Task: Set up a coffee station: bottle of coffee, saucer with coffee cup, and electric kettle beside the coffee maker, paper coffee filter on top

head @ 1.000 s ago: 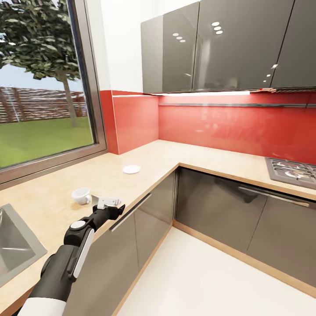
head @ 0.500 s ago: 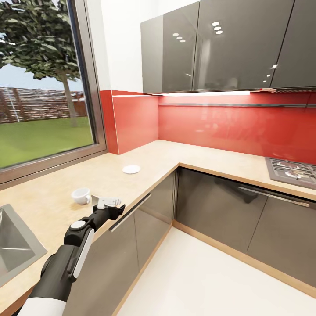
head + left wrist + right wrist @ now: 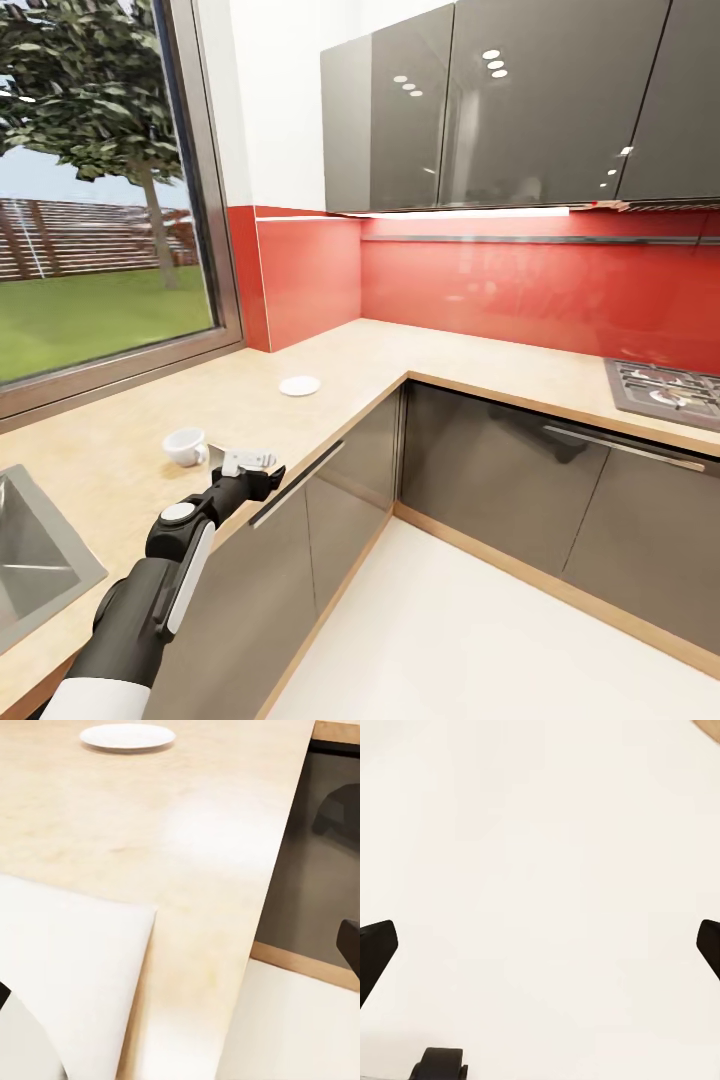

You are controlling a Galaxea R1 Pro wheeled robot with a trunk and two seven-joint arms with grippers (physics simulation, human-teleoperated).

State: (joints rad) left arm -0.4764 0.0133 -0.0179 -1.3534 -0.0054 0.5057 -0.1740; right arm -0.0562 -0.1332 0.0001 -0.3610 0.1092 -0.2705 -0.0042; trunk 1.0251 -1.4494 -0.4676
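One little white cup [image 3: 185, 446] sits on the counter [image 3: 330, 355] just beside the left gripper [image 3: 246, 461], which looks spread; it seems light and breakable, so pinch its rim gently.

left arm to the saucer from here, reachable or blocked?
Probably reachable. The saucer lies flat on bare countertop beyond the left gripper, nothing between; the coffee cup stands off to the side. It needs more extension.
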